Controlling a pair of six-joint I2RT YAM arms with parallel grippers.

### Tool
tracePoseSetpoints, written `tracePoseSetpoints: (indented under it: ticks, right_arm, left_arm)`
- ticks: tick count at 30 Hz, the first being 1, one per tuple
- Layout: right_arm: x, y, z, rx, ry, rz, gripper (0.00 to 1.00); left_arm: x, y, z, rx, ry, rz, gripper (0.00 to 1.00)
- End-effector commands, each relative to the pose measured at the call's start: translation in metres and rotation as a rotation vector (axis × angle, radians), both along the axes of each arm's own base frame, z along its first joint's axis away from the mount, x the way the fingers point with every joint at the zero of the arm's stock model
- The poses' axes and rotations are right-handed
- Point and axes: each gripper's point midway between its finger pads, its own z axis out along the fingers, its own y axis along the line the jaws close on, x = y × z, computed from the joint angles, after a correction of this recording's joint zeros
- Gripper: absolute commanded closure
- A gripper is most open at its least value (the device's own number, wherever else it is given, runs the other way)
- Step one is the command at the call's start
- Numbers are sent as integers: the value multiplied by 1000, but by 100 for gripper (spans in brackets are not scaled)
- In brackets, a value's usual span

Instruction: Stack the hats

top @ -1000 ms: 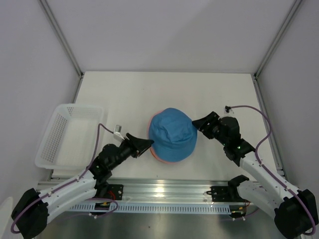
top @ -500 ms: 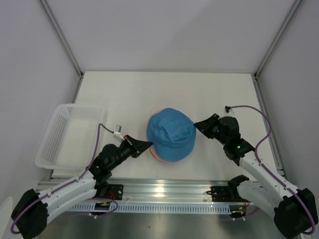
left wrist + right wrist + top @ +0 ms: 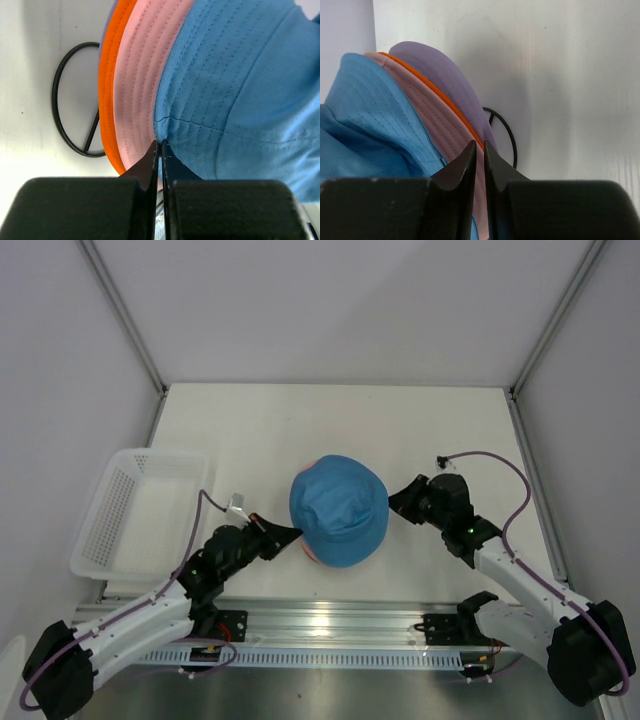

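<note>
The sky blue hat [image 3: 338,508] lies on top of the stack at the table's middle, with the pink hat's [image 3: 312,552] rim peeking out at the lower left. My left gripper [image 3: 295,532] is at the stack's left edge. In the left wrist view it [image 3: 160,142] is shut on the blue hat's [image 3: 240,75] brim, beside the pink [image 3: 145,75], orange [image 3: 107,100] and lavender [image 3: 114,7] brims. My right gripper [image 3: 397,502] is at the right edge. In the right wrist view it [image 3: 480,144] is shut, over the pink [image 3: 430,125], orange [image 3: 445,97] and lavender [image 3: 440,70] brims.
A white mesh basket [image 3: 100,530] stands at the table's left edge. A black wire stand is on the table under the stack, and it also shows in the right wrist view [image 3: 507,135]. Walls enclose the table at the back and both sides.
The blue hat has shifted a little left and toward the front over the stack. Both grippers stayed at its edges.
</note>
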Motion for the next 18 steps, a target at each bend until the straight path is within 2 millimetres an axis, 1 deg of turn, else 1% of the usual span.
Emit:
tracePoseSetpoints:
  ticks: [1, 3, 6, 7, 8, 9, 10, 11, 12, 13, 14, 15, 16, 18]
  right_arm:
    - [-2, 1, 6, -29, -46, 39, 85]
    - [-4, -1, 3, -35, -43, 38, 80]
    - [-5, -6, 3, -65, -40, 28, 69]
    - [-5, -8, 7, -69, -48, 21, 63]
    - [-4, -13, 9, -77, -58, 10, 58]
    - [-1, -17, 16, -87, -74, 4, 53]
    - [0, -19, 25, -79, -94, 2, 45]
    - [6, -28, 32, -70, -107, -21, 42]
    - [10, -30, 46, -49, -136, -21, 41]
    - [8, -26, 55, -8, -146, 15, 40]
    - [12, -26, 69, 28, -184, 21, 40]
    - [16, -30, 80, 55, -209, 15, 40]
    - [13, -23, 88, 94, -221, 57, 40]
    - [15, -14, 105, 132, -287, 102, 40]
  left_arm:
    - [-3, 2, -27, 109, 72, -14, 99]
    - [-4, 3, -32, 113, 81, -16, 99]
    - [-2, 3, -21, 99, 38, -14, 99]
    - [-1, 7, -21, 118, 37, 3, 99]
    - [0, 9, -15, 112, 16, 13, 99]
    - [0, 11, -13, 123, 0, 16, 99]
    - [0, 16, -17, 143, 7, 28, 99]
    - [0, 17, -12, 134, -8, 32, 99]
    - [0, 17, -10, 134, -18, 33, 99]
    - [-2, 20, -15, 152, -3, 33, 99]
    - [-2, 20, -15, 151, -5, 33, 99]
    - [-2, 20, -15, 152, -6, 32, 99]
    - [-2, 19, -14, 152, -5, 31, 99]
    - [-1, 17, -14, 152, -4, 23, 99]
